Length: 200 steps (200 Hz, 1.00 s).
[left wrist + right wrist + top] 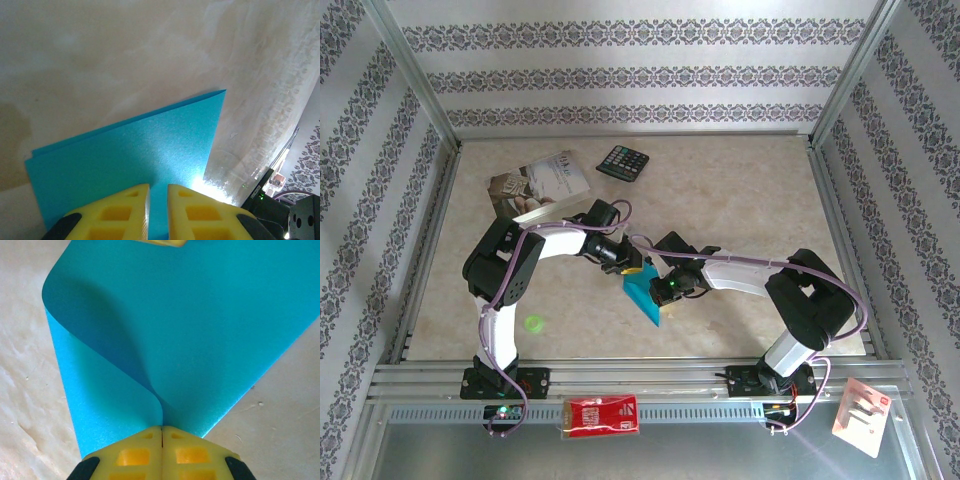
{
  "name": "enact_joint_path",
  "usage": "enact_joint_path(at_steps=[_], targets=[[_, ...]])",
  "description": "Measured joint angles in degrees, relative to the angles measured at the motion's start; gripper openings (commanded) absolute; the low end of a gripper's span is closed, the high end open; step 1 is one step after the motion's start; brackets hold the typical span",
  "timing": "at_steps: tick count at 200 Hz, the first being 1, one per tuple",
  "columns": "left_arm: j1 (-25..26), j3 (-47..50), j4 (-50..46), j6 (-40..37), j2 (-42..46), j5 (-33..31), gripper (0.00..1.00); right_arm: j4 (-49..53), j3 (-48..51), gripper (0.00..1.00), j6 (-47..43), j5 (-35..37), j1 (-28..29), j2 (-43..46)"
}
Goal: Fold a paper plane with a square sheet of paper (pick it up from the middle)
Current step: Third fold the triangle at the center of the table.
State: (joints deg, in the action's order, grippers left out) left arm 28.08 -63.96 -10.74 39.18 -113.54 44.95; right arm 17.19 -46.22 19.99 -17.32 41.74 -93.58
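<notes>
Right wrist view: the right pincer (pixel 162 430) pinches the square sheet of paper (pixel 210 330), which curls away ahead of its tips. The left pincer (pixel 158 187) stands barely parted, sheet just past its tips.

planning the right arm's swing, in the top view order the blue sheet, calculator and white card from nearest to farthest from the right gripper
1. square sheet of paper: pinched in the right gripper, mid-table.
2. calculator: far side of the table, ahead of the gripper.
3. white card: off the tabletop, at the near right corner.
</notes>
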Motion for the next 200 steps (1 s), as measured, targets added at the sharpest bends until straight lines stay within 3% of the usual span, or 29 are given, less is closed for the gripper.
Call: enact_joint_path(at_steps=[63, 97, 150, 175, 200], targets=[[-0.2, -3.4, -3.3, 0.0, 0.0, -1.9, 0.29, -1.2, 0.8, 0.01, 1.1, -0.1, 0.0, 0.2], [-2.9, -3.5, -4.1, 0.0, 2.3, -2.5, 0.29, -1.2, 0.8, 0.01, 1.2, -0.1, 0.0, 0.2], [-7.5, 5.3, -2.4, 2.5, 13.8, -5.1, 0.14, -0.8, 0.3, 0.01, 1.2, -0.2, -0.4, 0.0], [-5.4, 13.1, 1.6, 6.7, 19.2, -5.0, 0.06, -0.8, 0.0, 0.01, 1.2, -0.2, -0.4, -0.4], [-0.2, 19.0, 7.1, 12.1, 21.9, -4.9, 0.04, -0.9, 0.0, 0.00, 1.2, -0.3, -0.4, -0.5]])
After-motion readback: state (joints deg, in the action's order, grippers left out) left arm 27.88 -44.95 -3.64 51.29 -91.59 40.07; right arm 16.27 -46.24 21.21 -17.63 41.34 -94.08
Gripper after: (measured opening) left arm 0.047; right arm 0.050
